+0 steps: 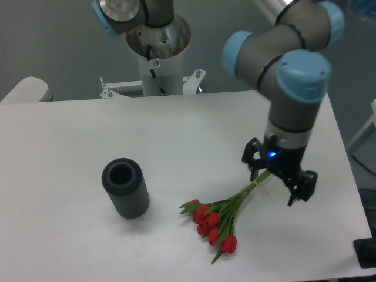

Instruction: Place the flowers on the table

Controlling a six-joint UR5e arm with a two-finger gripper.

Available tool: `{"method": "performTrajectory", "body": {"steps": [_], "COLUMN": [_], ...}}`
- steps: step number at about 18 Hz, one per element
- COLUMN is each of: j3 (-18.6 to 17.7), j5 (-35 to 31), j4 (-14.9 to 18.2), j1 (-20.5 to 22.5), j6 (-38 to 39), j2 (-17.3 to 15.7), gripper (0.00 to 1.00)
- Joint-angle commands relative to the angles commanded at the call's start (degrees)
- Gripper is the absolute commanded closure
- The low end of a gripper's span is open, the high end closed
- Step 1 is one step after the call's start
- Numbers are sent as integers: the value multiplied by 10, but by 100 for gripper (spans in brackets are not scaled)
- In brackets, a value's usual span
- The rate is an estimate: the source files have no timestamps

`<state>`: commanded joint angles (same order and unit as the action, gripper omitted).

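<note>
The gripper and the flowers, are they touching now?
Cannot tell. In the camera view the open gripper overlaps the stem ends of the flowers, so neither gap nor contact shows.

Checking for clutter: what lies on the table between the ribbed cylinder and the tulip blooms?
Nothing: in the camera view only bare white table separates the dark cylinder from the flowers.
</note>
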<state>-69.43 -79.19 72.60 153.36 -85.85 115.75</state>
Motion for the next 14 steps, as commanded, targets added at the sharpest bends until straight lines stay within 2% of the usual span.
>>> {"method": "performTrajectory", "body": {"steps": [7, 14], "j3": [5, 5], "j5": [0, 0], "j4": [-1, -2], "j1": [35, 40], "j6": [-75, -81], "j2": [8, 11], "gripper": [0, 0]}}
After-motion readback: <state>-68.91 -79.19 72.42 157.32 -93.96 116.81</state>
